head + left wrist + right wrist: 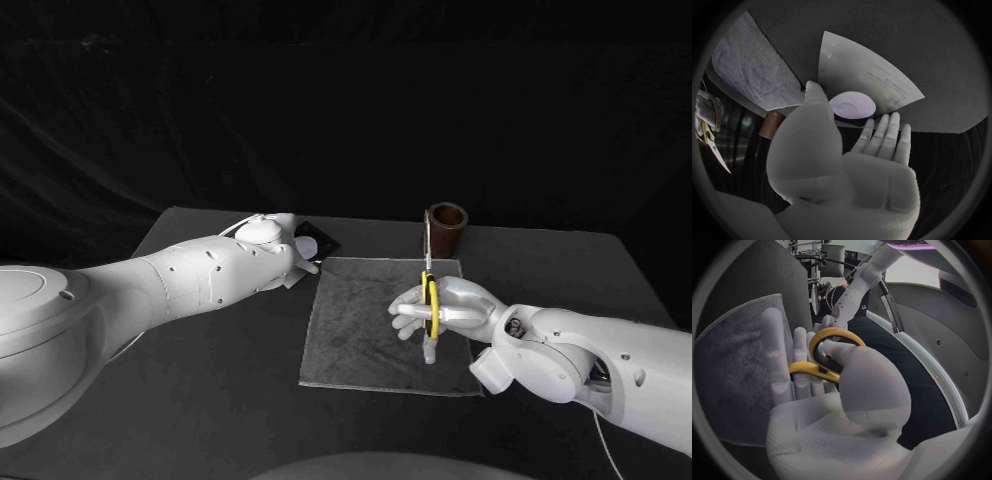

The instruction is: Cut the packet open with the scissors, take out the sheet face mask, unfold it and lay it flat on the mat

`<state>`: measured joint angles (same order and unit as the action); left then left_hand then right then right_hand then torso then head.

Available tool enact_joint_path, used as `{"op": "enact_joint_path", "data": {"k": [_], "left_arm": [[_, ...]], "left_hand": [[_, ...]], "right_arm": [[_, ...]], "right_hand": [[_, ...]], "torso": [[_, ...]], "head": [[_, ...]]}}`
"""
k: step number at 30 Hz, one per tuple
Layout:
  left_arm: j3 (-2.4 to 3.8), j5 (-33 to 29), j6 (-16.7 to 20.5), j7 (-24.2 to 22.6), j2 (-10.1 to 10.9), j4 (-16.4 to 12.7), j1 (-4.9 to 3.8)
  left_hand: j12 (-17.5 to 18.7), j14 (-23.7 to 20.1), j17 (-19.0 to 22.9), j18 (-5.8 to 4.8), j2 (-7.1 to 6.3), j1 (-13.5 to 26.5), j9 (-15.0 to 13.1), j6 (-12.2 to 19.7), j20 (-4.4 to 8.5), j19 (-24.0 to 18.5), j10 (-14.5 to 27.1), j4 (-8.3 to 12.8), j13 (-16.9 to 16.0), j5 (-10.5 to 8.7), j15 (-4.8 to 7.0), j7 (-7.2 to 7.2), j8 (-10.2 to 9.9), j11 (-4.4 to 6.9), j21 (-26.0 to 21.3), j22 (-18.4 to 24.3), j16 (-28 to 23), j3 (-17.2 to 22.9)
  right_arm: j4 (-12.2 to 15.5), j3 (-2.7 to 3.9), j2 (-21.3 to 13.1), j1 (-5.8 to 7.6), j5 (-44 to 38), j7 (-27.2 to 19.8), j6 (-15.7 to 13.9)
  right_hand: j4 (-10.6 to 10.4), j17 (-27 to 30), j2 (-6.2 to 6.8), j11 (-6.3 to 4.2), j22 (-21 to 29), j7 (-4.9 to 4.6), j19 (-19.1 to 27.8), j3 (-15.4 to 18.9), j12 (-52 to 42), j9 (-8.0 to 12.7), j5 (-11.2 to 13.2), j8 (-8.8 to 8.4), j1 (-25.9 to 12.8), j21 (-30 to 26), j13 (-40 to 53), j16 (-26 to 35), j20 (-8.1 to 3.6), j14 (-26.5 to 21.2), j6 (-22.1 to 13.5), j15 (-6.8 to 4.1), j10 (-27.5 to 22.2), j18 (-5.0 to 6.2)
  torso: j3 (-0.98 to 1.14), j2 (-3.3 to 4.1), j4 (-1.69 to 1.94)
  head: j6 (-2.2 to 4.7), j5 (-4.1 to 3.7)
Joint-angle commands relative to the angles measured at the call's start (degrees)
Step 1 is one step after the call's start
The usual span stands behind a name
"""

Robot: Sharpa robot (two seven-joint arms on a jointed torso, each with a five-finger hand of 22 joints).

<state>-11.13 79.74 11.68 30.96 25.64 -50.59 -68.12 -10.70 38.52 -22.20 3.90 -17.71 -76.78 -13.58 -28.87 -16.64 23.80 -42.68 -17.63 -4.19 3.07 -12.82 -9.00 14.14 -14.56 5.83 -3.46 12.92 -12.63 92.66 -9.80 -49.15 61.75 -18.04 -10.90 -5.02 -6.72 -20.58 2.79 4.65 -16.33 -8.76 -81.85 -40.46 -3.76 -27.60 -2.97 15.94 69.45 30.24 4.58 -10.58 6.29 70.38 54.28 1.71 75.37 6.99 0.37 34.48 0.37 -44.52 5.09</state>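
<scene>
R hand (447, 312) gripping yellow-handled metal scissors (428, 300), thumb thru a loop, blades pointing up-frame over grey cloth mat (378, 330) toward brown cylindrical holder (447, 226). L hand (274, 238) at mat's upper-left corner on black table (216, 400), fingertip (853, 105) at edge of pale flat packet (867, 70) lying on table; other fingers straight, close together. Can't tell if pinching packet.

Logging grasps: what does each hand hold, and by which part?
The right hand holds the scissors by their yellow handles. The left hand is over the packet; a hold cannot be told.
</scene>
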Motion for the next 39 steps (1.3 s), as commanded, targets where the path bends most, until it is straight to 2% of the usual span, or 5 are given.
{"op": "enact_joint_path", "data": {"k": [1,12,16,23,39], "left_arm": [[-0.89,0.5,-3.4,1.2,0.4,0.3,1.8],[-0.95,0.0,-0.7,-0.7,0.9,0.0,1.93],[-0.95,-1.2,0.3,-1.9,1.1,-0.1,1.95],[-0.93,-3.9,2.0,-4.1,1.8,-0.4,1.98],[-0.84,-9.9,4.5,-10.8,3.8,-2.7,1.96]], "left_hand": [[-3.0,1.7,-2.1,1.67,1.4,-2.8,-2.5,-5.6,0.03,2.7,-1.9,0.3,-3.2,0.3,0.74,-7.43,3.4,0.77,1.0,-0.5,2.5,1.8],[-11.7,3.5,-4.1,3.46,6.89,-5.7,-3.8,-7.9,0.05,12.0,-1.3,0.6,-6.2,-0.19,2.18,-6.24,7.7,2.03,4.5,-1.9,9.4,10.8],[-14.1,4.4,-4.1,3.9,11.69,-8.3,-4.2,-9.7,0.08,13.4,-1.9,0.9,-6.7,-0.31,2.97,-5.15,9.4,2.93,5.2,-2.2,10.9,15.6],[-15.1,5.9,-2.9,4.74,13.81,-12.4,-3.6,-11.4,0.08,14.0,-2.7,1.2,-6.1,-0.33,3.55,-4.58,9.6,3.54,5.7,-2.3,10.9,19.0],[-9.3,12.4,1.3,5.97,11.71,-18.3,-1.1,-21.6,0.06,15.0,-11.6,1.4,0.4,-0.29,5.5,-1.18,9.5,6.03,6.8,-2.3,6.7,34.9]], "right_arm": [[0.0,0.06,0.1,-0.04,-0.7,-0.1,0.2],[-0.1,0.06,0.1,-0.11,-0.9,-0.2,0.4],[-0.2,0.06,0.1,-0.12,-0.9,-0.2,0.4],[-0.3,0.06,0.0,-0.14,-1.2,-0.1,0.4],[-0.9,0.06,0.0,-0.51,-1.7,-0.1,0.1]], "right_hand": [[0.2,-0.1,-2.95,0.11,0.1,-0.03,0.4,-0.3,-0.3,-0.1,0.1,0.06,0.6,-0.4,0.1,-0.3,-0.14,0.1,0.2,-0.11,1.8,3.06],[0.3,-0.1,-2.94,0.1,0.1,-0.01,0.4,-0.3,-0.3,-0.1,0.1,0.08,0.6,-0.4,0.1,-0.3,-0.14,0.1,0.3,-0.12,1.9,3.07],[0.3,-0.2,-2.94,0.09,0.1,-0.01,0.5,-0.3,-0.3,-0.1,0.1,0.08,0.6,-0.4,0.1,-0.3,-0.14,0.0,0.3,-0.12,1.9,3.07],[0.3,-0.2,-2.93,0.08,0.1,0.0,0.5,-0.3,-0.3,-0.1,0.1,0.09,0.6,-0.5,0.1,-0.3,-0.13,0.0,0.3,-0.13,2.0,3.08],[0.4,-0.2,-2.92,0.06,0.2,0.02,0.6,-0.3,-0.3,-0.2,0.1,0.09,0.6,-0.6,0.1,-0.2,-0.12,0.0,0.4,-0.13,2.1,3.09]], "torso": [[0.01,0.0,-0.05],[0.02,0.02,-0.01],[0.01,0.03,-0.03],[-0.01,0.06,-0.03],[0.02,0.02,-0.02]], "head": [[0.17,0.01],[0.32,-0.1],[0.32,-0.1],[0.32,-0.16],[0.44,-0.01]]}}
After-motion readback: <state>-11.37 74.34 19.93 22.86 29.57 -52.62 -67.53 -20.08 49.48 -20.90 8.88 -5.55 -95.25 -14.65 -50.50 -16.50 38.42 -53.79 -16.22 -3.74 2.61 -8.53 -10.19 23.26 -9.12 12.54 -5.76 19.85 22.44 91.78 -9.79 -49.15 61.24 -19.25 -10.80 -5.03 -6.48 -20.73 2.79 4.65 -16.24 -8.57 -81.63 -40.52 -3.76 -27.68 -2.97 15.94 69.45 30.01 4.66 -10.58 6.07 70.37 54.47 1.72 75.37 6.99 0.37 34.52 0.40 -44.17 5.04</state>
